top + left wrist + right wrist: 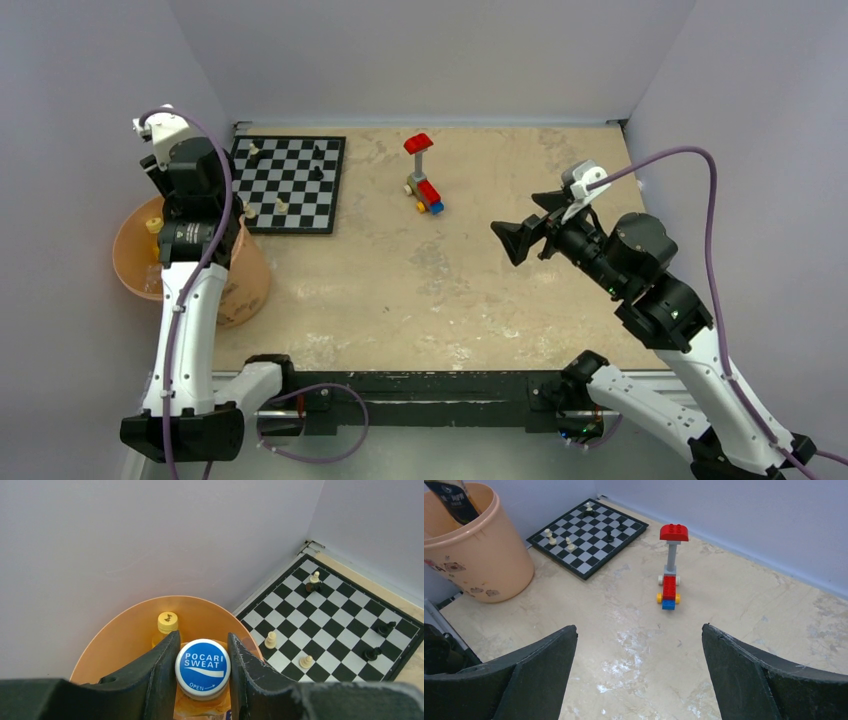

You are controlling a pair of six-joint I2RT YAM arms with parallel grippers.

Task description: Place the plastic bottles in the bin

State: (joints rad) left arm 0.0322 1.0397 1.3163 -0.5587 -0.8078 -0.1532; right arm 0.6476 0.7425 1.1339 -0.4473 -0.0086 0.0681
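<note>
Left end effector (pixel 202 647) clamping blue-capped bottle (pixel 202 669), above bin (pixel 122 630)

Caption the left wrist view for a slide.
Left jaws grip the blue-capped bottle over the bin, yellow bottle already inside.

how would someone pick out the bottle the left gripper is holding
Find the peach-orange bin at the left edge of the table, beside the chessboard. Above its opening, the left gripper is shut on a blue-capped bottle. Its round cap reads POCARI SWEAT in white, unlike the yellow-capped bottle further inside the bin.
</note>
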